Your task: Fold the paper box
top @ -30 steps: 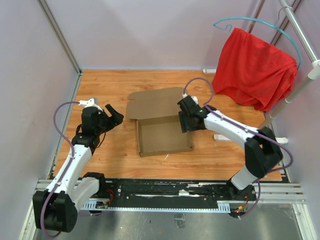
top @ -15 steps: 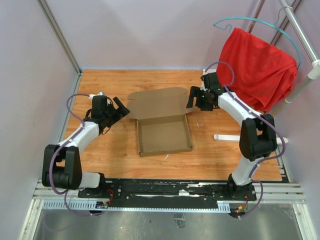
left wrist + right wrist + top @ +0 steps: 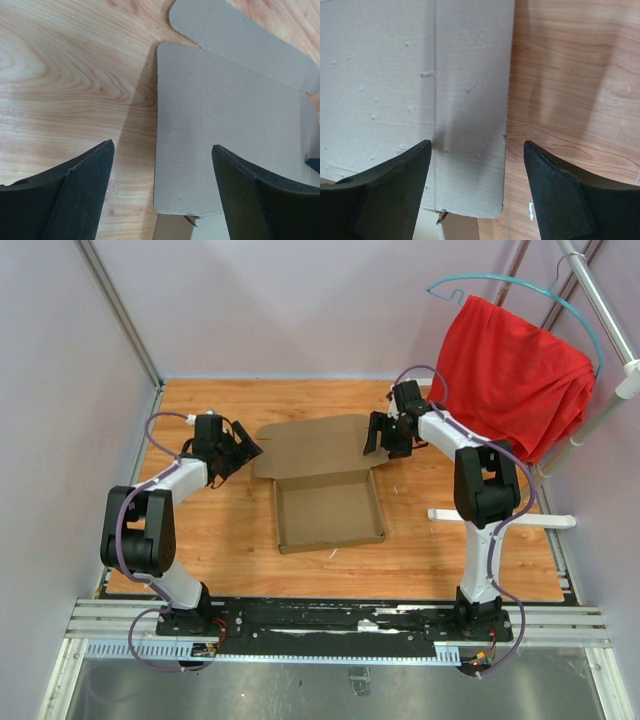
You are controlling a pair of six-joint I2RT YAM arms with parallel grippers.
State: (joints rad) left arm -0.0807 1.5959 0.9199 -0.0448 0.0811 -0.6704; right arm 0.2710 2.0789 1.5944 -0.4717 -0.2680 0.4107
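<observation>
As right gripper (image 3: 476, 145) nears — box (image 3: 330, 508) unmoved.

Paper box (image 3: 327, 498) — plain brown corrugated cardboard, half-formed: shallow tray with walls raised, lid panel lying open and flat behind it — mid-table on wood surface.
</observation>
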